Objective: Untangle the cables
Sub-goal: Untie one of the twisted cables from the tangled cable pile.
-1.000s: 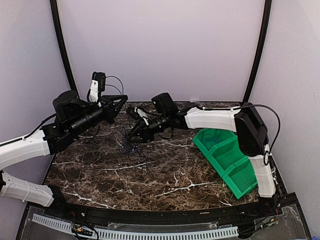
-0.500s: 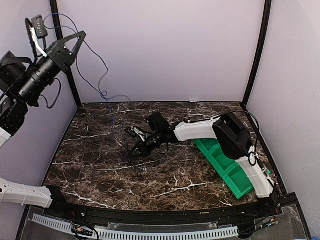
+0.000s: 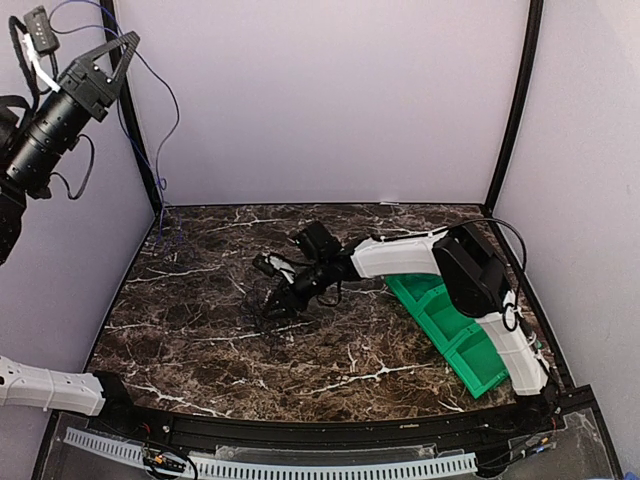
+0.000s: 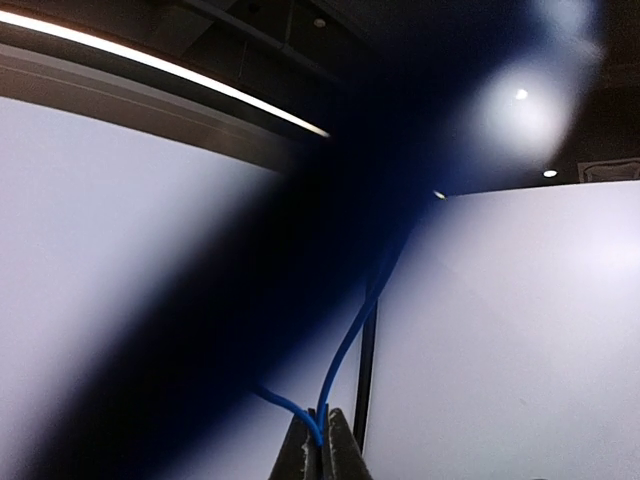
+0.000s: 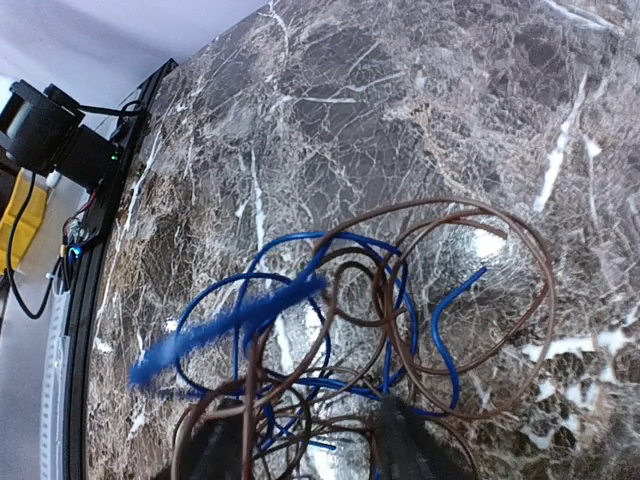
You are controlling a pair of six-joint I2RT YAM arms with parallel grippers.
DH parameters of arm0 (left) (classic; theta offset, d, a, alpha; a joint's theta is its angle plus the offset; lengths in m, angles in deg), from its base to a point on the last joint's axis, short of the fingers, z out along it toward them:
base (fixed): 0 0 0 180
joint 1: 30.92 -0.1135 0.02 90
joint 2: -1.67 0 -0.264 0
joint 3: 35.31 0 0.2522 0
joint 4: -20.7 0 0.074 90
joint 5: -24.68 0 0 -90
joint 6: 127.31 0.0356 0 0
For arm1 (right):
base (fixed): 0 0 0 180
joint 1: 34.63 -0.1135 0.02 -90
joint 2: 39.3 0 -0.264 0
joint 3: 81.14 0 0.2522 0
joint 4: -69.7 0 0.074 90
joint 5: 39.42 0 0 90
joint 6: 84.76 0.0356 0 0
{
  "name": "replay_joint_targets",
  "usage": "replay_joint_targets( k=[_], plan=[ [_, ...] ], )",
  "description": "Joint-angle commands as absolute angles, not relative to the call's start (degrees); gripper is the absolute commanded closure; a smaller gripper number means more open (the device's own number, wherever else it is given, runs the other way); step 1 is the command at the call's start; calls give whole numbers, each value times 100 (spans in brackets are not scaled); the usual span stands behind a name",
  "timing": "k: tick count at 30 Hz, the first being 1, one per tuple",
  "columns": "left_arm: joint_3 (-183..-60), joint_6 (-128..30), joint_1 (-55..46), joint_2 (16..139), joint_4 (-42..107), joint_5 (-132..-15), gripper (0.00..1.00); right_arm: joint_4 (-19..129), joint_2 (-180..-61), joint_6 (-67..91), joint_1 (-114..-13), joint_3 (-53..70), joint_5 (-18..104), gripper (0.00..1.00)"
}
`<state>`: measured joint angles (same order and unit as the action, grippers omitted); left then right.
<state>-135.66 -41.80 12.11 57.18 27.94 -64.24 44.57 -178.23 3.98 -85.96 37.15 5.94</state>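
Note:
The cables [image 3: 276, 304] lie in a tangled heap in the middle of the marble table [image 3: 200, 340]. In the right wrist view they are blue loops [image 5: 205, 300] laced through dark brown loops [image 5: 470, 215]. My right gripper [image 3: 283, 298] is down on the heap, open, its two fingers [image 5: 400, 445] standing apart with several strands between them [image 5: 305, 452]. My left gripper [image 3: 122, 42] is raised high at the upper left, shut on a blue cable [image 4: 345, 345] pinched at the tips [image 4: 322, 442]. That blue cable [image 3: 150, 130] hangs down to the table's back left corner.
A green bin with compartments [image 3: 452, 322] lies along the table's right side, beside the right arm. Black frame posts [image 3: 128, 120] stand at the back corners in front of the pale walls. A ribbed white strip [image 3: 300, 466] runs along the near edge.
My left gripper has risen from well above the table to high at the upper left, drawing the blue cable up and towards the back left corner. My right gripper has lowered onto the heap, shut, and opened again.

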Motion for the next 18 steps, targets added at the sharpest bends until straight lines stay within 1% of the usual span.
replay_joint_targets(
  k=[1, 7, 13, 18],
  plan=[
    [-12984, -4235, 1204, 5670, 2818, -6211, 100, 3977, -16638, -369, -8583, 3692, 893, 44],
    [-12547, -4361, 1206, 5620, 2761, -6143, 100, 3401, -15671, -1065, -8587, 3570, 1042, 28],
    [-12416, -4475, 1205, 5711, 2736, -6241, 100, 3131, -14939, -1367, -8537, 3527, 1179, 25],
    [-12196, -4679, 1206, 5843, 2571, -6480, 100, 3123, -14450, -1362, -8527, 3775, 1383, 24]
  ],
)
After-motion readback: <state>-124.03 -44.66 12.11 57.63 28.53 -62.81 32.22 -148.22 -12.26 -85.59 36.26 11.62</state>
